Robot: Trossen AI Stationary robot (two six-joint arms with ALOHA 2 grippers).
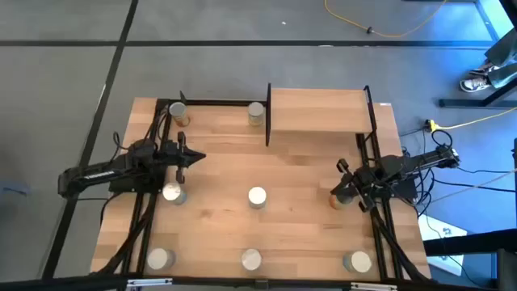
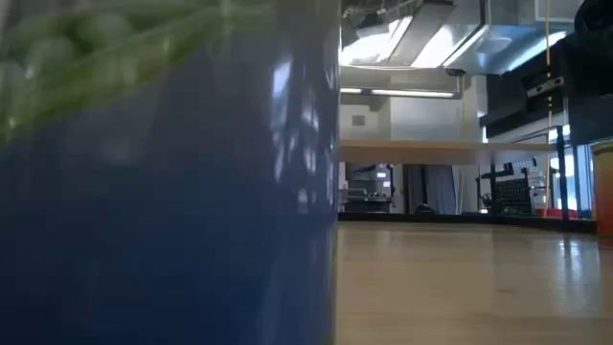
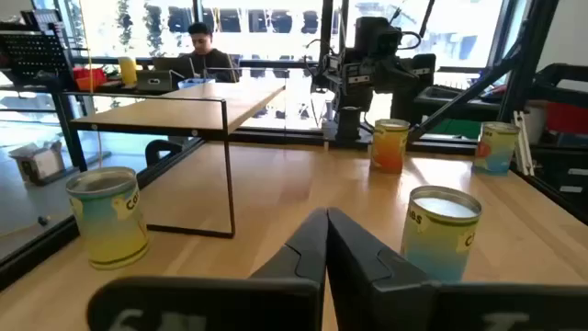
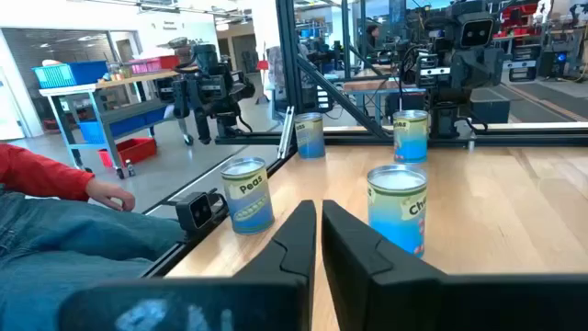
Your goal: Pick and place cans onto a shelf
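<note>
Several cans stand upright on their bases on the wooden table: an orange one (image 1: 178, 113) and a yellowish one (image 1: 256, 113) at the far edge, one at mid left (image 1: 172, 192), one at the centre (image 1: 257, 196), an orange one (image 1: 338, 198) at mid right, and three along the near edge (image 1: 252, 259). The shelf (image 1: 319, 111) stands at the far right with nothing on its board. My left gripper (image 1: 200, 158) is shut and empty, just far of the mid-left can; its wrist view (image 3: 326, 239) shows it shut. My right gripper (image 1: 343, 171) is shut and empty beside the mid-right orange can; its wrist view (image 4: 318, 230) shows it shut.
A blue pea can (image 2: 163, 192) fills the left half of the low view. Black frame rails (image 1: 371, 145) run along the table's sides. A person's red sleeve and jeans (image 4: 55, 193) show beyond the table's near edge. Bare wood lies between the centre can and the shelf.
</note>
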